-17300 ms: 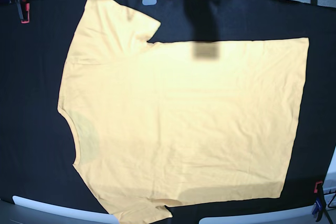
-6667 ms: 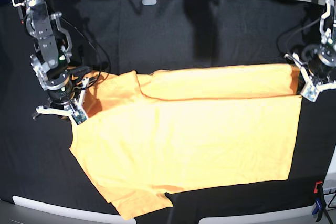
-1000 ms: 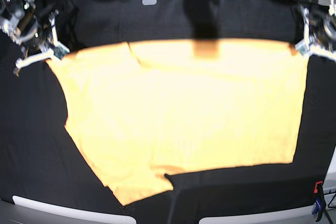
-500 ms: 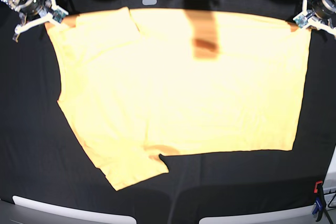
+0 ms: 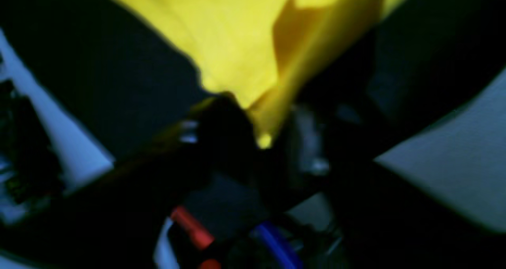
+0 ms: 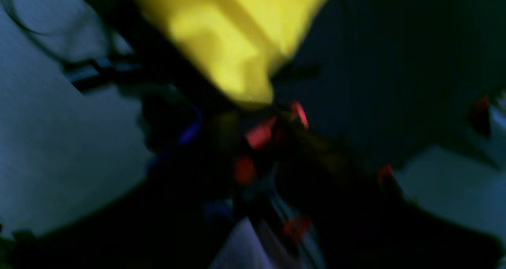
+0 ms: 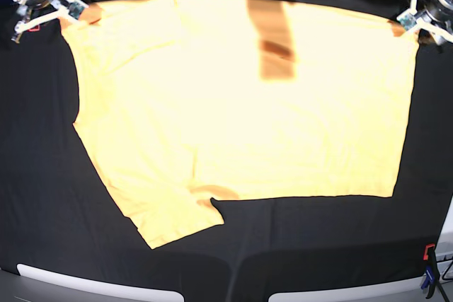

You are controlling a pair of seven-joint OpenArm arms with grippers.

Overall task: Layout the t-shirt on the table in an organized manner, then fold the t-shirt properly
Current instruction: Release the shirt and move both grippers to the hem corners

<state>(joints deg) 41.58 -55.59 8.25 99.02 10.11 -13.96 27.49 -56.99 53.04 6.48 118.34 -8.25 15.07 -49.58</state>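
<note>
A: So, where is the t-shirt?

B: It is spread wide across the black table, with its far edge running between the two arms. One sleeve points toward the near left edge, with a small crease beside it.

A: And the left hand?

B: It is at the far right corner of the cloth. In the wrist view a yellow corner sits between the dark fingers, but the blur is too heavy to say whether they pinch it or stand apart.

A: The right hand?

B: It touches the far left corner, by the other sleeve. Its wrist view is smeared too, so I cannot tell its state.
</note>
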